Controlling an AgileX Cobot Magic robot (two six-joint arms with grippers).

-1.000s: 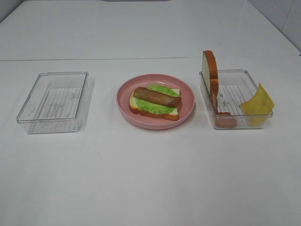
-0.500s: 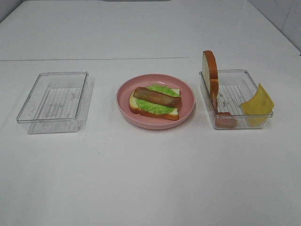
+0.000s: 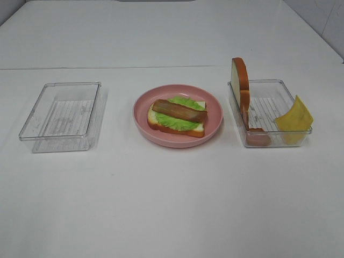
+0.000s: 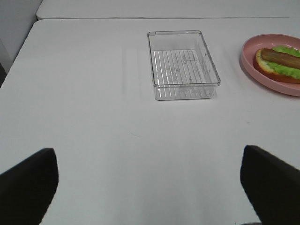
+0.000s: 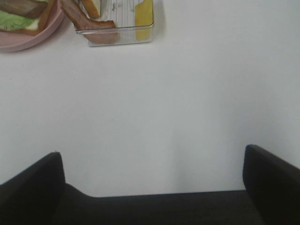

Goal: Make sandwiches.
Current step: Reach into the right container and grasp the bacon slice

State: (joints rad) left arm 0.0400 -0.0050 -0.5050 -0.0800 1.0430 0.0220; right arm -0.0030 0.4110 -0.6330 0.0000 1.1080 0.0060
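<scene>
A partial sandwich (image 3: 178,116) lies on the round pink plate (image 3: 215,110): one bread slice, green lettuce (image 3: 183,122) and brown bacon (image 3: 179,110) on top. It also shows in the left wrist view (image 4: 279,63) and the right wrist view (image 5: 23,16). A clear tray (image 3: 269,86) to the right holds an upright bread slice (image 3: 240,80), a red slice (image 3: 258,137) and yellow cheese (image 3: 294,118). Neither gripper shows in the exterior high view. My left gripper (image 4: 150,187) and right gripper (image 5: 152,183) are open and empty, high over bare table.
A second clear tray (image 3: 60,115) stands left of the plate; it shows in the left wrist view (image 4: 183,63). The white table's seam runs behind the trays. The right tray shows in the right wrist view (image 5: 117,35).
</scene>
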